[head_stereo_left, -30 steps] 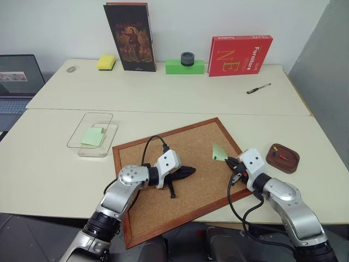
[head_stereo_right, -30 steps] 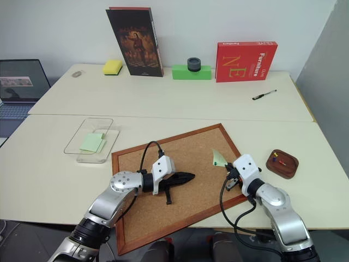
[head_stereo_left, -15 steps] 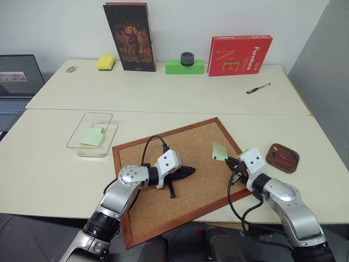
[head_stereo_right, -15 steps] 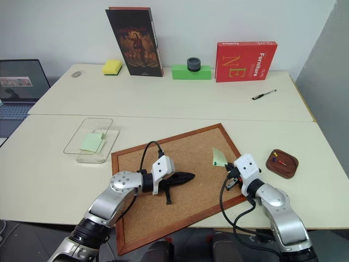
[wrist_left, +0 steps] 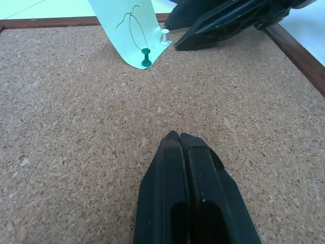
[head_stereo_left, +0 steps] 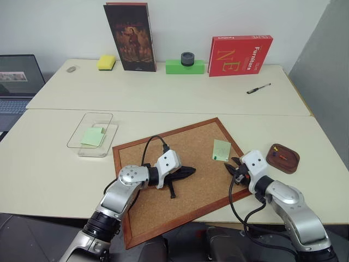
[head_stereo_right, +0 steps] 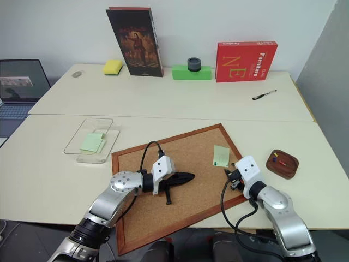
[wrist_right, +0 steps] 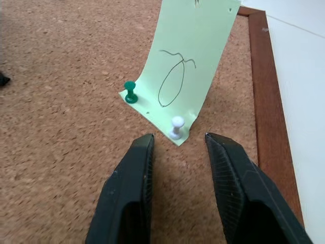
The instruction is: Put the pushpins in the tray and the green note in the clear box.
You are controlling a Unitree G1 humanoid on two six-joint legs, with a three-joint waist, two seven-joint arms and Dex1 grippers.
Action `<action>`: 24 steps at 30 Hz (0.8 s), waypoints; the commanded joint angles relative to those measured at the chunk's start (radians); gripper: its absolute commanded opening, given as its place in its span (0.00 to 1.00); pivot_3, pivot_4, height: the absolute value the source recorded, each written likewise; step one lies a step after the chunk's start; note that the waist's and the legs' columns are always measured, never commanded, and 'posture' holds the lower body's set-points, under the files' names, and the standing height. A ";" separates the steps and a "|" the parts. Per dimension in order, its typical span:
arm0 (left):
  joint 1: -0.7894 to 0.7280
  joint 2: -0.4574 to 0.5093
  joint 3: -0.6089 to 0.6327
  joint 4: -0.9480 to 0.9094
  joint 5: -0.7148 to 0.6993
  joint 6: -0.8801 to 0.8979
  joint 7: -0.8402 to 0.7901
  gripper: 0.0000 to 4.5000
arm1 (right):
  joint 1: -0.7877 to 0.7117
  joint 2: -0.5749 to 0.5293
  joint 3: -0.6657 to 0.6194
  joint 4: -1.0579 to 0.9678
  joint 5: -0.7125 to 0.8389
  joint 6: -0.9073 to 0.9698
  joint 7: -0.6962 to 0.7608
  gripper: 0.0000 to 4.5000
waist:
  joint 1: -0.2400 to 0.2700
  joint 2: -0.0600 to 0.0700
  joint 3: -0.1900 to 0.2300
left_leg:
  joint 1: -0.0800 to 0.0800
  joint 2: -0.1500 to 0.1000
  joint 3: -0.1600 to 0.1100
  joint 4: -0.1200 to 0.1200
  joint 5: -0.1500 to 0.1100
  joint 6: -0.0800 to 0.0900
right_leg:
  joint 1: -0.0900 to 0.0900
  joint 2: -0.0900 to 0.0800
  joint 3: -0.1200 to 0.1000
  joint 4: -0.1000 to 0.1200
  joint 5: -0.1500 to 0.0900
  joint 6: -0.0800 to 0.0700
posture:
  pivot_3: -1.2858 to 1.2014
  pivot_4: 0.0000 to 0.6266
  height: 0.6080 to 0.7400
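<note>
Right gripper (head_stereo_left: pixel 235 167) sits low over the cork board (head_stereo_left: pixel 163 202) near the board's right edge, its two black fingers parted a little and holding nothing; just beyond its tips lies the green note (head_stereo_left: pixel 221 149), curling up off the cork close to the board's far right corner, its long axis running away from the gripper toward the far side of the tabletop (head_stereo_left: pixel 49 169). The left gripper (head_stereo_left: pixel 191 171) rests over the middle of the board, pressed shut and empty — clearly farther from the note than the right one. The tray (head_stereo_left: pixel 284 158) stands on the tabletop just right of the board, with a red, a yellow and a blue pin already in it, and the clear box (head_stereo_left: pixel 92 134) lies well apart toward the left edge, a green slip inside. From the left wrist, the shut fingers point across bare cork at the note, pinned at its near end by a green pushpin (wrist_left: pixel 146 57) and a white pushpin (wrist_left: pixel 165 36). From the right wrist, the parted fingers (wrist_right: pixel 129 198) straddle the line to the white pin, which stands upright straight ahead at the note's near corner — my judgement is that this pin comes out next, taken by the right arm.
</note>
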 commanded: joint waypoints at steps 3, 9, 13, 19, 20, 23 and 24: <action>0.030 0.016 -0.025 0.052 0.033 0.026 -0.001 0.00 | 0.066 0.088 -0.029 -0.134 0.032 0.042 -0.089 0.37 | 0.000 0.000 0.000 | 0.000 0.000 0.000 0.000 0.000 0.000 | 0.000 0.000 0.000 0.000 0.000 0.000 | 0.52 0.24 1.00; 0.025 0.017 -0.025 0.057 0.035 0.022 -0.003 0.00 | 0.055 0.223 0.014 -0.119 -0.025 0.045 -0.241 0.37 | 0.000 0.000 -0.001 | 0.000 0.000 0.000 0.001 0.000 0.000 | 0.000 0.000 0.000 0.000 0.000 0.000 | 0.52 0.24 1.00; 0.026 0.018 -0.025 0.056 0.036 0.022 -0.003 0.00 | 0.048 0.273 0.046 -0.091 -0.055 0.035 -0.289 0.37 | 0.000 0.000 -0.001 | 0.000 0.000 0.000 0.000 0.000 0.000 | 0.000 0.000 0.000 0.000 0.000 0.000 | 0.52 0.24 1.00; 0.029 0.022 -0.024 0.050 0.035 0.025 -0.003 0.00 | 0.022 0.307 0.077 -0.037 -0.083 0.008 -0.322 0.37 | 0.000 0.000 -0.001 | 0.000 0.000 0.000 0.000 0.000 0.000 | 0.000 0.000 0.000 0.000 0.000 0.000 | 0.52 0.24 1.00; 0.029 0.023 -0.024 0.050 0.035 0.026 -0.003 0.00 | 0.020 0.309 0.079 -0.032 -0.086 0.006 -0.324 0.37 | 0.000 0.000 -0.001 | 0.000 0.000 0.000 0.000 0.000 0.000 | 0.000 0.000 0.000 0.000 0.000 0.000 | 0.52 0.24 1.00; 0.029 0.024 -0.023 0.050 0.035 0.027 -0.003 0.00 | 0.016 0.312 0.080 -0.024 -0.093 -0.001 -0.329 0.37 | -0.001 0.000 -0.001 | 0.000 0.000 0.000 0.000 0.000 0.000 | 0.000 0.000 0.000 0.000 0.000 0.000 | 0.52 0.24 1.00; 0.029 0.024 -0.023 0.050 0.035 0.027 -0.003 0.00 | 0.015 0.312 0.081 -0.022 -0.094 -0.002 -0.330 0.37 | -0.001 0.000 -0.001 | 0.000 0.000 0.000 0.000 0.000 0.000 | 0.000 0.000 0.000 0.000 0.000 0.000 | 0.52 0.24 1.00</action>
